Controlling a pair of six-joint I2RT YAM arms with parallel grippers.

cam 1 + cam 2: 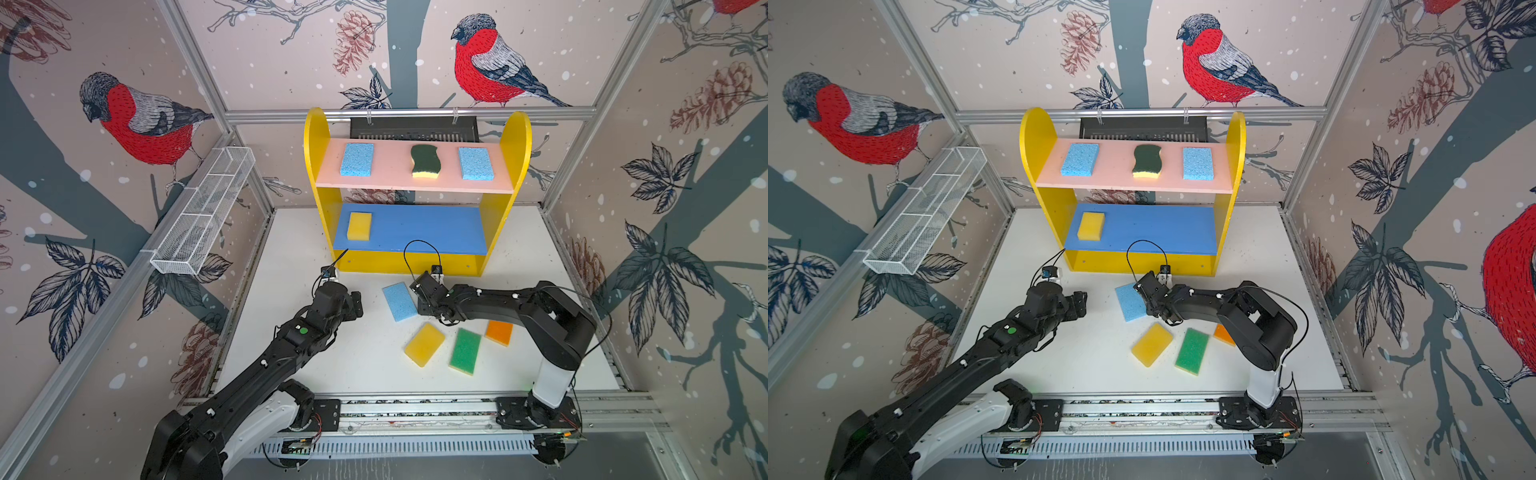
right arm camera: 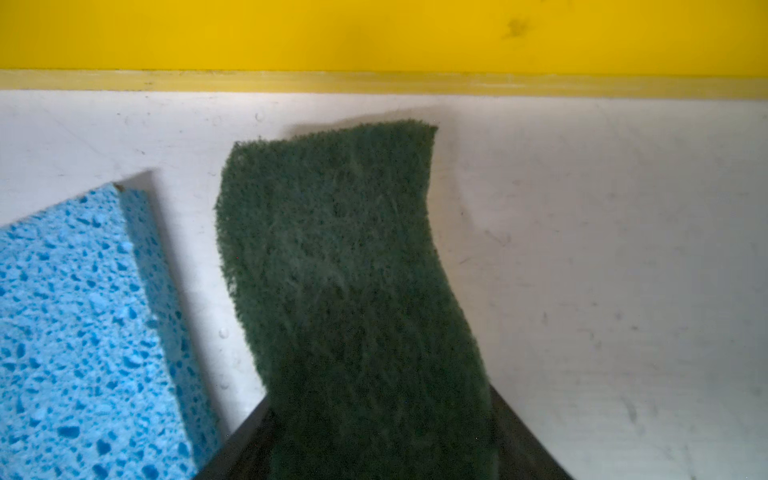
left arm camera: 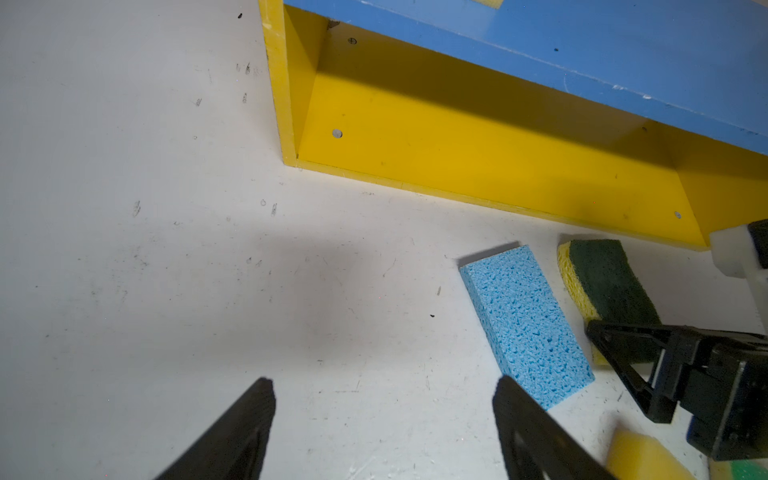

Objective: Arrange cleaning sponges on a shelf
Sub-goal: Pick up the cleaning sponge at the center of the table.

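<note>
Right wrist view: the dark-green wavy sponge [image 2: 345, 270] lies on the worktop [image 2: 582, 249], just on the near side of the shelf [image 2: 374, 33] and its yellow bottom edge. The right hand [image 2: 380, 397] has drawn its jaws in against both long sides of the sponge's near end. They look to be in contact, so I take it as gripped, though nothing shows it lifted.

The hold sits at one end only, and foam gives. Once raised, the far end may droop and catch the front lip of the blue middle board [image 1: 415, 232], or the sponge may twist out of the jaws. The light blue sponge [image 2: 83, 332] lies just to its left, apart but close, and a sideways swing could shove it. The black cable loop [image 1: 420, 240] above the right wrist arches directly in front of that board and could snag on its edge as the arm reaches in.

The left hand [image 3: 384, 382] hangs wide open and empty over bare worktop, left of the light blue sponge. If both arms head for the shelf together, they could meet.

The shelved yellow sponge [image 1: 359, 225] sits at the board's left end, so a careless placement could crowd it. Nearer and to the right, the loose yellow sponge [image 1: 424, 344], green sponge [image 1: 465, 350] and orange sponge [image 1: 499, 331] lie close to the right forearm, which could brush them if it drops.
</note>
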